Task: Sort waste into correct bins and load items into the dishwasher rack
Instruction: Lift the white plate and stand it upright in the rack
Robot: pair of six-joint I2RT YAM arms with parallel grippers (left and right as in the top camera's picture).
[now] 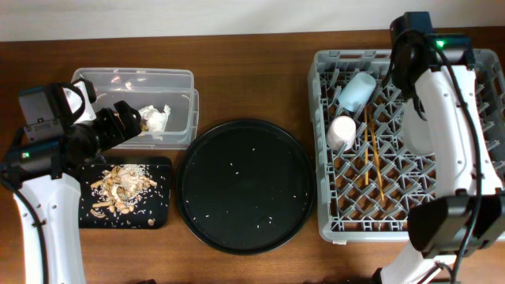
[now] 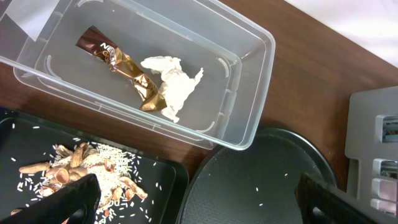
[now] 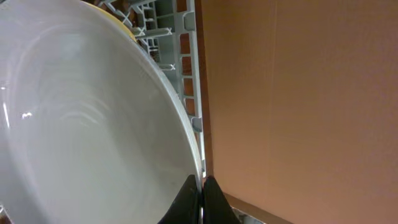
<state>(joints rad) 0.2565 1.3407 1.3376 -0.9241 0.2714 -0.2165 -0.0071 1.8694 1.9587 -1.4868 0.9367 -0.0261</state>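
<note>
The clear tub (image 2: 249,93) holds the brown-gold wrapper (image 2: 124,67) and the white tissue (image 2: 171,84). The small black tray (image 1: 158,217) holds food scraps (image 1: 118,188) and rice. My left gripper (image 2: 202,205) is open and empty, hovering over the tub's front wall (image 1: 126,122). In the dishwasher rack (image 1: 327,197) lie the light-blue cup (image 1: 357,91), the pink cup (image 1: 342,132) and the chopsticks (image 1: 372,158). My right gripper (image 3: 201,186) is shut on the rim of the pale grey plate (image 3: 74,124), which it is carrying on edge above the rack (image 1: 418,130). A yellow sliver (image 3: 129,29) shows behind the plate.
The large round black tray (image 1: 245,185) sits between the small tray and the rack, with a few rice grains on it. My right arm (image 1: 450,142) crosses over the rack's right half. Brown tabletop (image 3: 298,93) lies beyond the rack's edge.
</note>
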